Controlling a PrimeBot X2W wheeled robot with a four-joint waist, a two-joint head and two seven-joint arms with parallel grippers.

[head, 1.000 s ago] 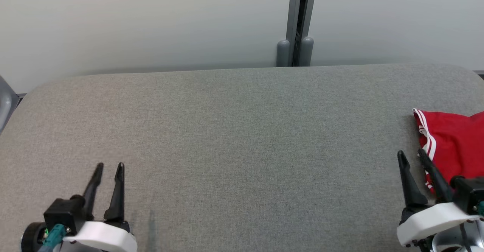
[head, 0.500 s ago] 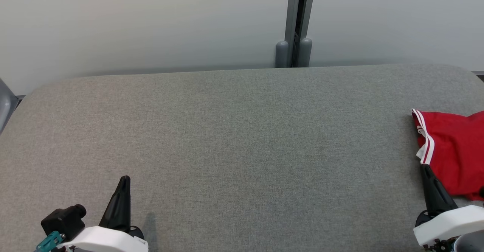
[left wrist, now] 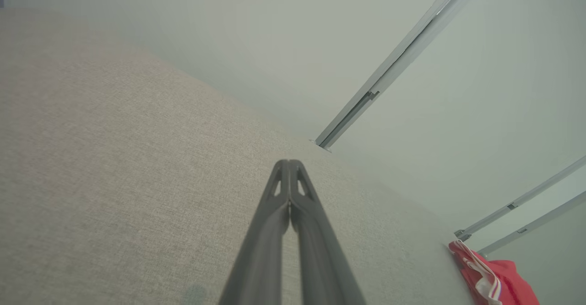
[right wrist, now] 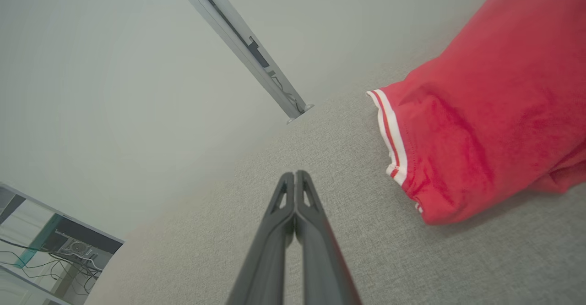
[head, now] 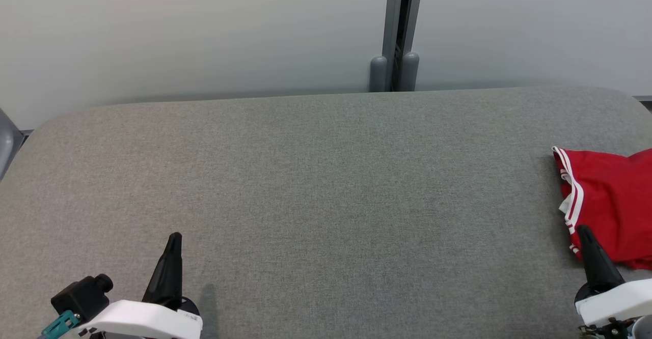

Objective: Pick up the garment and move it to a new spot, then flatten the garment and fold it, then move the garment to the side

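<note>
Head view: high up, facing forward and down over the grey table (head: 326, 186). Wall (head: 204, 28) and post (head: 396, 23) at 12 o'clock, garment (head: 611, 196) at 3 o'clock.

Left wrist view: low and close to the table top, rolled, sighting along the left gripper (left wrist: 289, 162), tips together. Garment far off at 4 o'clock.

Right wrist view: low, rolled, sighting along the right gripper (right wrist: 295, 173), tips together. Garment close at 2 o'clock.

All three views share table, wall, post and garment.
</note>
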